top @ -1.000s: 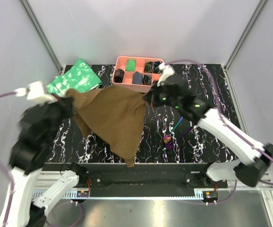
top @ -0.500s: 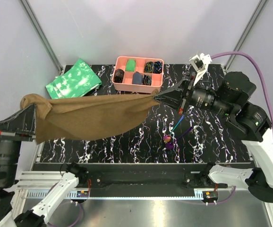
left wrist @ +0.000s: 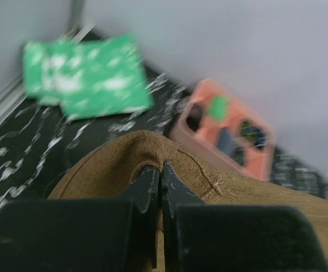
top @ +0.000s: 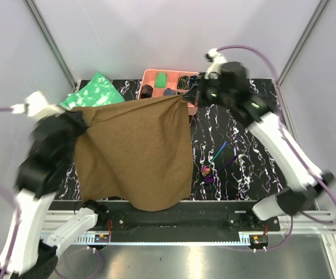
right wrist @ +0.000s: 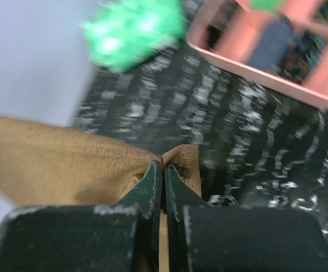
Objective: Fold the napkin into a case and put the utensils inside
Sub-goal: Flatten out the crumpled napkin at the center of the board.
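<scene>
The left end effector [left wrist: 159,170] is pinching shut on one upper corner of the napkin [top: 136,154], its two fingers pressing together with brown fabric bunching around them. The right end effector [right wrist: 163,167] is doing the same at the other upper corner, jaws closed on a small fold of cloth. Between the two, the single napkin is hanging spread out as a broad sheet. Its top edge is running almost straight from the left end effector [top: 82,118] to the right end effector [top: 190,97], and its sides are dropping down. Its rounded lower edge is overlapping the near edge of the tabletop [top: 261,157] in the top view. Just right of the napkin's right edge, the utensils [top: 214,163] are lying in one small cluster on the tabletop: a teal-blue stem, a purple stem and a pink-red rounded end are showing, though the exact count is hard to tell. Behind the top edge, one pink tray [top: 174,71] is sitting at the far side, partly covered by the cloth. The green mottled cloths [top: 95,90] are lying at the far left corner, their number unclear. Bare tabletop is showing to the right of the utensils and in front of the tray.
</scene>
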`<action>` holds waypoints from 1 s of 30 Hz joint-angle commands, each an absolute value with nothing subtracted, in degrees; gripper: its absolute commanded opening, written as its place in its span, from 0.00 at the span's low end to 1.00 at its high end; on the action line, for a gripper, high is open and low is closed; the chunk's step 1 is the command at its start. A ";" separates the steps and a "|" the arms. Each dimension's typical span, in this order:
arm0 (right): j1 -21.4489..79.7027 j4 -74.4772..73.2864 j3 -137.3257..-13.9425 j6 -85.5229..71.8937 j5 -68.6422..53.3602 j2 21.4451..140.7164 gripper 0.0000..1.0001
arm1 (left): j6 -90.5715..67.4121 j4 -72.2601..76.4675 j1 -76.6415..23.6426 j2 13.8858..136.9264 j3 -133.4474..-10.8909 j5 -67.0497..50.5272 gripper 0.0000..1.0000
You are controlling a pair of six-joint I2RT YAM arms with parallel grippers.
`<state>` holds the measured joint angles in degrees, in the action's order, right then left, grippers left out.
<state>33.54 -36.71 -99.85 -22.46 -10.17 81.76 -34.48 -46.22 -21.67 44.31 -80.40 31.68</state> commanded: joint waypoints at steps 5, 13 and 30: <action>25.85 -40.15 -108.09 -19.34 -10.63 113.76 0.00 | -44.81 -40.88 -9.25 75.20 -69.43 36.04 0.01; 24.87 -47.46 -118.14 -14.06 -0.27 122.00 0.73 | -40.25 -44.64 -4.83 92.03 -84.11 32.87 0.99; 34.80 -21.35 -77.34 -21.97 -7.82 106.34 0.88 | -28.77 -24.63 -1.85 82.78 -64.22 4.13 0.98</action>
